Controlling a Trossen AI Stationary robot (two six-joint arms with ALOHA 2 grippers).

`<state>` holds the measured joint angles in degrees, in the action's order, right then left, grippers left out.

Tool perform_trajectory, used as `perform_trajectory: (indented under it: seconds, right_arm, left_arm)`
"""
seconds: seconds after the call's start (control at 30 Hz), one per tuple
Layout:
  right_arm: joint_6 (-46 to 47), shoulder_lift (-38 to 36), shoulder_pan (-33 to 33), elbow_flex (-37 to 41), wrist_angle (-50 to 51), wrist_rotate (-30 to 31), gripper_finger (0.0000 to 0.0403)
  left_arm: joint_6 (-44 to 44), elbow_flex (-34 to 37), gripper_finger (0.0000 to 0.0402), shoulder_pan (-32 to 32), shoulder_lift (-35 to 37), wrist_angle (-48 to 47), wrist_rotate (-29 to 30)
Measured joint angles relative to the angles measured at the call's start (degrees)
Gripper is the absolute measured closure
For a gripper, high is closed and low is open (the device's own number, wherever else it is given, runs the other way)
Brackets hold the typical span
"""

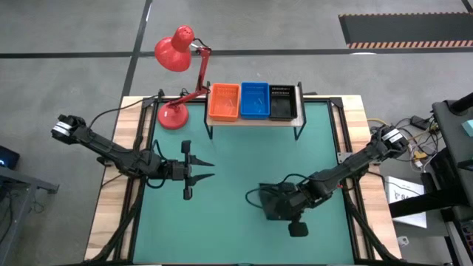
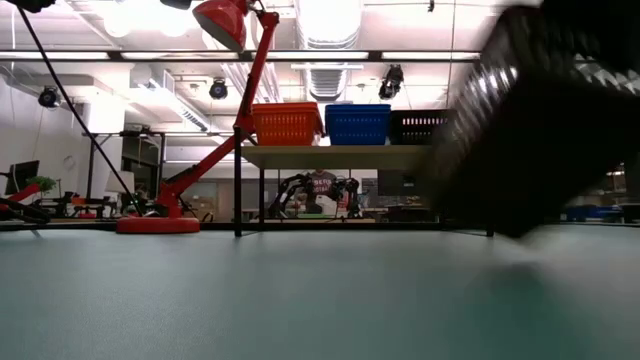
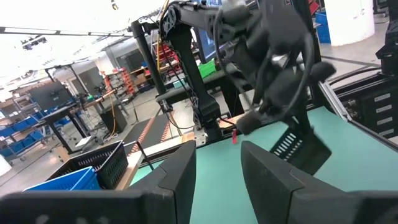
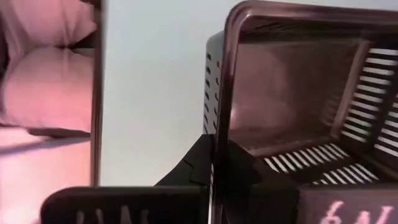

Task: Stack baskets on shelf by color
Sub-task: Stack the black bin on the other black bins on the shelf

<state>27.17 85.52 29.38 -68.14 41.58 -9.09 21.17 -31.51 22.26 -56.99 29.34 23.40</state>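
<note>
Right end effector (image 1: pixel 275 204) clamped on wall of black basket (image 1: pixel 278 202), near-right of surface (image 1: pixel 229 236). Shelf (image 1: pixel 255 120) lies far, about centre; its black stack (image 1: pixel 281 102) (rightmost of 3) is target. Left end effector (image 1: pixel 201 171) partly open, empty, waiting mid-left.

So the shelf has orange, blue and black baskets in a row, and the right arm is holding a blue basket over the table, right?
Not quite: the basket in the right gripper is black, as the high view shows. The shelf row is as you said.
</note>
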Motion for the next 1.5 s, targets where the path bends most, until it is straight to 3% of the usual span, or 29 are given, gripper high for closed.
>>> perform_trajectory:
  seconds: [0.33, 0.53, 0.63, 0.87, 1.13, 1.4, 1.5]
  right_arm:
    - [-20.8, 0.0, 0.0, -16.0, 11.4, 21.4, 0.0392]
    - [-21.4, 0.0, -1.4, -23.4, 23.5, 37.4, 0.0392]
    - [-21.4, 0.0, -4.6, -26.3, 31.0, 40.4, 0.0394]
    - [-23.9, 0.0, -16.5, -32.0, 42.5, 40.9, 0.0394]
    - [-37.7, 0.0, -31.2, -34.6, 43.3, 40.2, 0.0394]
    - [-45.8, 0.0, -44.7, -34.6, 43.0, 26.5, 0.0394]
    - [-47.6, 0.0, -47.7, -34.6, 42.9, 24.2, 0.0394]
  left_arm:
    - [0.0, 0.0, 0.029, 0.0, 0.0, -0.9, 0.0]
    - [0.0, 0.0, 0.029, 0.0, 0.0, -1.4, 0.0]
    - [-0.9, 0.0, 0.029, 0.0, 0.0, -1.4, 0.0]
    - [-1.1, 0.0, 0.029, 0.0, 0.0, -1.3, 0.0]
    - [-1.1, 0.0, 0.029, 0.0, 0.0, -1.3, 0.0]
    - [-1.1, 0.0, 0.029, 0.0, 0.0, -1.4, 0.0]
    - [-1.1, 0.0, 0.029, 0.0, 0.0, -1.4, 0.0]
